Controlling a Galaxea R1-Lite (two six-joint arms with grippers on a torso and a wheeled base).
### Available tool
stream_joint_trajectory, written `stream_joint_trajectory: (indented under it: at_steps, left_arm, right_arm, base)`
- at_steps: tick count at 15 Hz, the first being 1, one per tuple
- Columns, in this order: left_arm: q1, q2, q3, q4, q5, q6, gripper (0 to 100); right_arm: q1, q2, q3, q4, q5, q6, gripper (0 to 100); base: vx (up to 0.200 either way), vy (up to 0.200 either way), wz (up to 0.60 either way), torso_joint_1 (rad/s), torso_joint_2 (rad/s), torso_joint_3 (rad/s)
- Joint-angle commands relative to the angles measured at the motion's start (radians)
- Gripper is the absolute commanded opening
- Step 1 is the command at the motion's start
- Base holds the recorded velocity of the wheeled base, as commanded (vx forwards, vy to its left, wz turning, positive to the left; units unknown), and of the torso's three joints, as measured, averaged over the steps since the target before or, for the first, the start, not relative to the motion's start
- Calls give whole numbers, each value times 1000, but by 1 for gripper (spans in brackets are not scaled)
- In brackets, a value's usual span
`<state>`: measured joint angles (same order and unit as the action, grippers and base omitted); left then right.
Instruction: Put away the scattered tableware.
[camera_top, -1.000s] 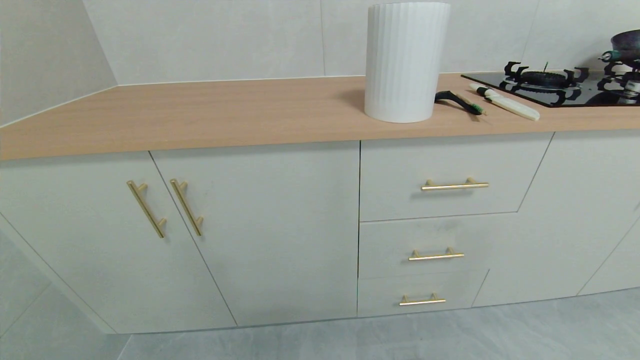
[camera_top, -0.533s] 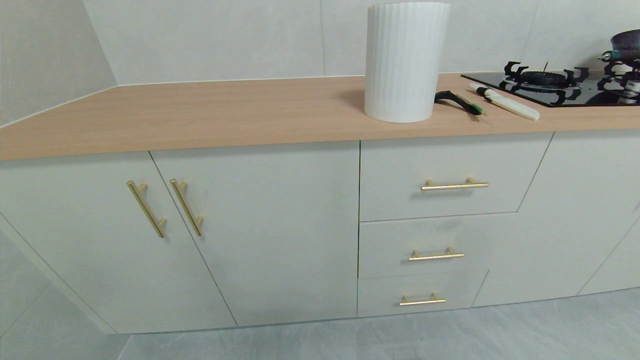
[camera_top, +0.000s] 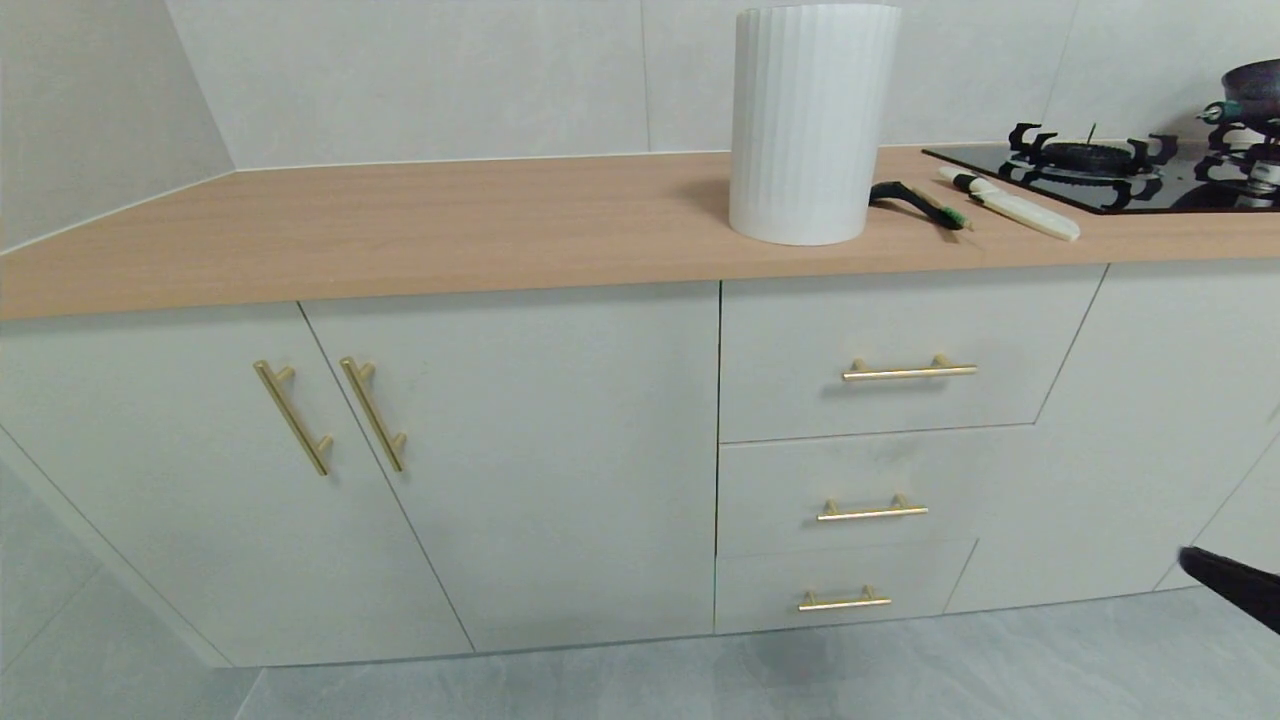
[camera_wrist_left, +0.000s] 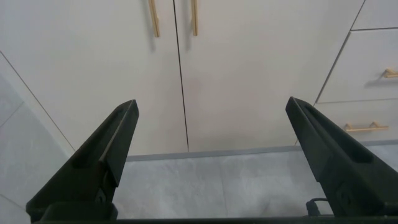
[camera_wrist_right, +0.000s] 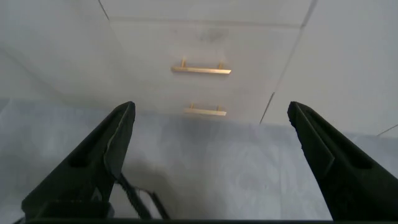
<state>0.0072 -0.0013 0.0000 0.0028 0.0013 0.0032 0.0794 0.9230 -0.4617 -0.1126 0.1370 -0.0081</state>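
Scattered tableware lies on the wooden counter (camera_top: 450, 220): a black-handled utensil (camera_top: 915, 200) and a white knife-like piece (camera_top: 1015, 208), both right of a tall white ribbed holder (camera_top: 805, 125). My left gripper (camera_wrist_left: 210, 107) is open and empty, held low in front of the double cabinet doors (camera_wrist_left: 180, 74). Open and empty too, my right gripper (camera_wrist_right: 210, 109) hangs above the floor, facing the lower drawers (camera_wrist_right: 202, 37). A black tip of the right arm (camera_top: 1235, 585) shows at the lower right of the head view, far below the counter.
A gas hob (camera_top: 1100, 170) with a dark pot (camera_top: 1255, 85) sits at the counter's right end. Below are two doors with gold handles (camera_top: 330, 415) and three drawers (camera_top: 880, 350). Grey tiled floor (camera_top: 700, 680) lies in front.
A black tip of the right arm has come into the head view at the lower right edge. Nothing on the counter has moved.
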Motion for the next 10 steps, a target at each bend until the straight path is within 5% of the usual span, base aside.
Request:
stream_joint_trajectory:
  at_steps: [1, 6, 10]
  left_arm:
    - [0, 1, 0, 0, 0, 0, 100]
    - [0, 1, 0, 0, 0, 0, 100]
    - [0, 1, 0, -1, 0, 0, 100]
  right_arm:
    - [25, 522, -163, -139, 9, -6, 100]
    - [39, 789, -204, -265, 3, -9, 100]
    - [68, 978, -203, -458, -103, -1, 100]
  base:
    - [0, 0, 0, 0, 0, 0]
    - [0, 0, 0, 0, 0, 0]
    - [0, 0, 0, 0, 0, 0]
